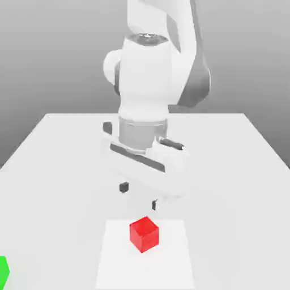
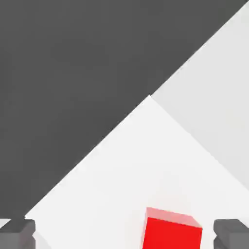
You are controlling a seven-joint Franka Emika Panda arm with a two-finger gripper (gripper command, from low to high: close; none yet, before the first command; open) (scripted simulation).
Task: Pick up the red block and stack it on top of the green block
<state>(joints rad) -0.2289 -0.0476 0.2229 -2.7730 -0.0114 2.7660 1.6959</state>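
Observation:
The red block [image 1: 144,233] is a small plain cube resting on the white table, near the front in the exterior view. My gripper [image 1: 139,195] hangs just above and slightly behind it, open, with nothing between its dark fingertips [image 1: 124,187]. In the hand view the red block [image 2: 171,230] lies between the two fingertips [image 2: 17,232], closer to one of them, and apart from both. The green block [image 1: 3,271] shows only partly, at the front edge on the exterior view's left.
The white table [image 1: 226,187] stretches wide around the blocks. A slightly lighter rectangular patch [image 1: 113,255] lies under the red block. The arm's bulky white body [image 1: 147,85] rises behind the gripper.

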